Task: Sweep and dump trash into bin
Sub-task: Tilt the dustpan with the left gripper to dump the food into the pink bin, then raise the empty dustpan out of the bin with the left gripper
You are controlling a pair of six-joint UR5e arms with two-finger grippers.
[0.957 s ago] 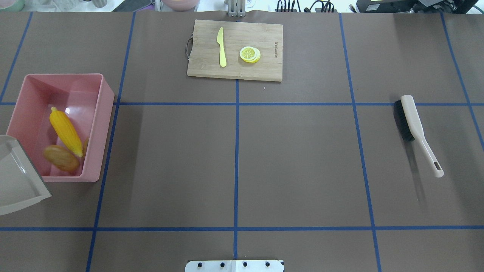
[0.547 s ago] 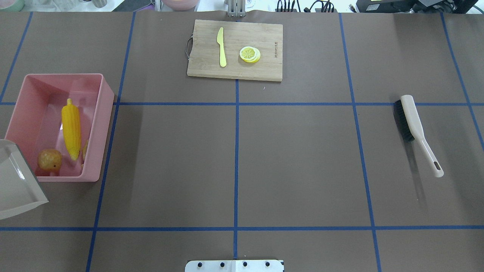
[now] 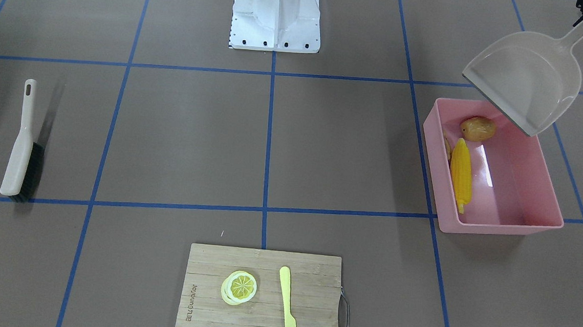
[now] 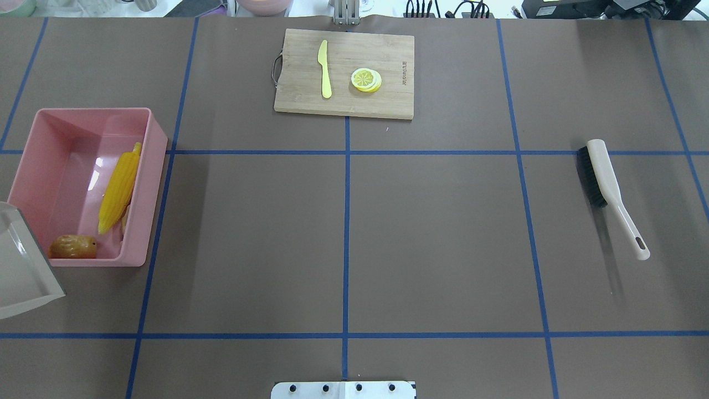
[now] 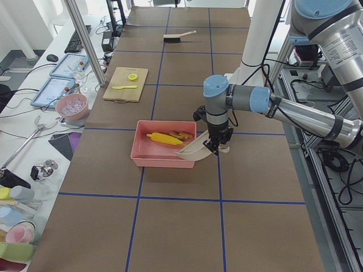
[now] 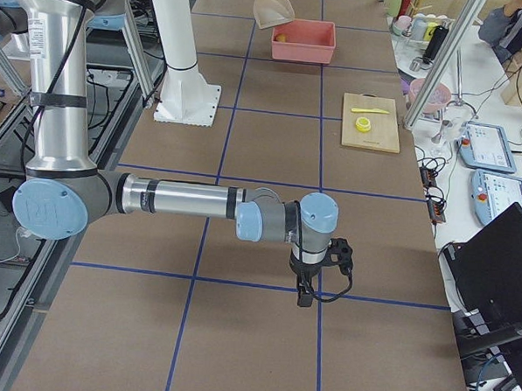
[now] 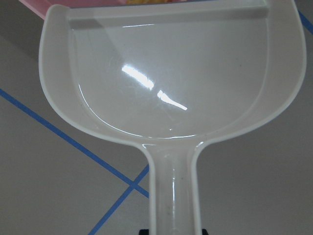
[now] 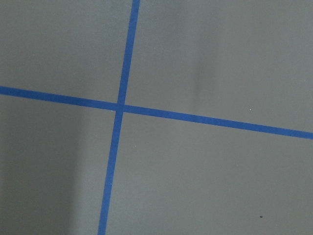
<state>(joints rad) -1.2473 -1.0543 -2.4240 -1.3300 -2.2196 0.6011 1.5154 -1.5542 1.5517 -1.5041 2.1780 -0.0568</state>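
Brown taped surface [image 4: 432,238]: trash [image 4: 119,185] lies in the bin [image 4: 83,124]; left jaws grip the dustpan [image 4: 22,271], right jaws empty, open or closed unreadable, so you lift it straight clear of the rim.

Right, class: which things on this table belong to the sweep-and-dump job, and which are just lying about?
Job: corn, potato, bin, dustpan, brush.
Lying about: board, knife, lemon slices.
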